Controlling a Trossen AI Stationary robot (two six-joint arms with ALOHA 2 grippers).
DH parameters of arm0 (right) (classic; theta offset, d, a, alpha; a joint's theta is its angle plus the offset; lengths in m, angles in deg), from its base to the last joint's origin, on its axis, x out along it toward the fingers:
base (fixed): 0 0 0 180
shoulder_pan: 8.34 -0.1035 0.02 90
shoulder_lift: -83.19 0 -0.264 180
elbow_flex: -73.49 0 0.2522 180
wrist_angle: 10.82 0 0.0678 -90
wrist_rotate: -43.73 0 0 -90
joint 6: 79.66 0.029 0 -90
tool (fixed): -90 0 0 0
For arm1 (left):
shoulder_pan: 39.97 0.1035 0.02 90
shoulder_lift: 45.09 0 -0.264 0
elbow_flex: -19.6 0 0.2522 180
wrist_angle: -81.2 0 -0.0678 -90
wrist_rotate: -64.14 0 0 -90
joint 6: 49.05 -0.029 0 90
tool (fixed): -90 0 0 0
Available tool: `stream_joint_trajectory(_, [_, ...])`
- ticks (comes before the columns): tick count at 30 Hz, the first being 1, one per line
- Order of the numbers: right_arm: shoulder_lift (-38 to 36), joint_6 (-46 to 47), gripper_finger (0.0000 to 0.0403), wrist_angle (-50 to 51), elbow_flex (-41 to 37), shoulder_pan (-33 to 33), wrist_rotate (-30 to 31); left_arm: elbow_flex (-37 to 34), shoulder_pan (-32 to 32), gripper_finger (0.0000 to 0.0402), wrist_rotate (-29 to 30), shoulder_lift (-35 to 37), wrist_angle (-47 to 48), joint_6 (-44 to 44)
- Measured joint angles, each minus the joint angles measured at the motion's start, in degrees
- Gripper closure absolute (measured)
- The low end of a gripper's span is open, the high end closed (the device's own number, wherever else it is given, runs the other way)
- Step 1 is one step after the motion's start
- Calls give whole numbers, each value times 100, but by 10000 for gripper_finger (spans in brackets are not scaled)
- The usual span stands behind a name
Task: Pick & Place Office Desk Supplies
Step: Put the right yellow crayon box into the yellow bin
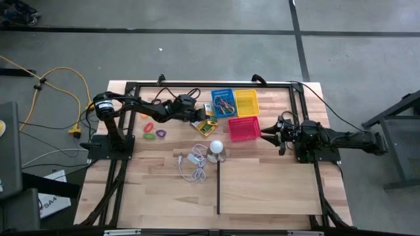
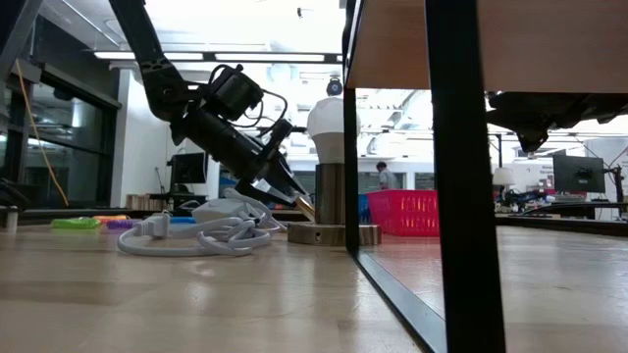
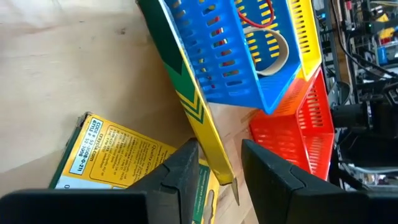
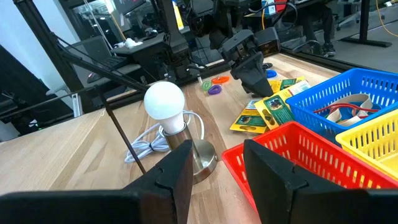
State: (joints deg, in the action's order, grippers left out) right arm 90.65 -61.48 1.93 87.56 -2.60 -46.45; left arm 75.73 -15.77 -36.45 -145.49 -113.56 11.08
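Note:
A yellow-and-green packet (image 3: 198, 112) stands on edge, leaning against the blue basket's (image 3: 217, 56) outer wall. My left gripper (image 3: 219, 171) is open, with one finger on each side of the packet's near corner. A second packet (image 3: 106, 155) lies flat on the table beside it. Tan and red rubber bands (image 3: 268, 43) lie inside the blue basket. Coloured rings (image 1: 154, 134) lie on the table near the left arm. My right gripper (image 1: 269, 131) waits open at the table's right, just to the right of the red basket (image 1: 244, 128), with nothing between its fingers. My left gripper comes slanting down from the table's left, with the leaning packet's lower corner (image 3: 225, 174) between its open fingers. A gap shows between the packet and one finger (image 3: 267, 171). Whether the other finger (image 3: 185, 168) touches the packet, I cannot tell.
A yellow basket (image 1: 247, 101) stands next to the blue one, and the red basket is in front of them. A white bulb on a silvery base (image 1: 217, 149) and a coiled white cord (image 1: 193, 165) sit mid-table. A thin dark post (image 1: 218, 187) runs toward the near edge.

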Motion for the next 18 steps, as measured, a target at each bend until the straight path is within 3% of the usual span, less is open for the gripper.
stream_joint_trajectory(12, [-1,0,272,-2,-1,0,-2,291,22,287,-295,-551,-339,292])
stream_joint_trajectory(18, [-1,0,272,-2,0,-1,2,304,24,330,-256,-551,-324,293])
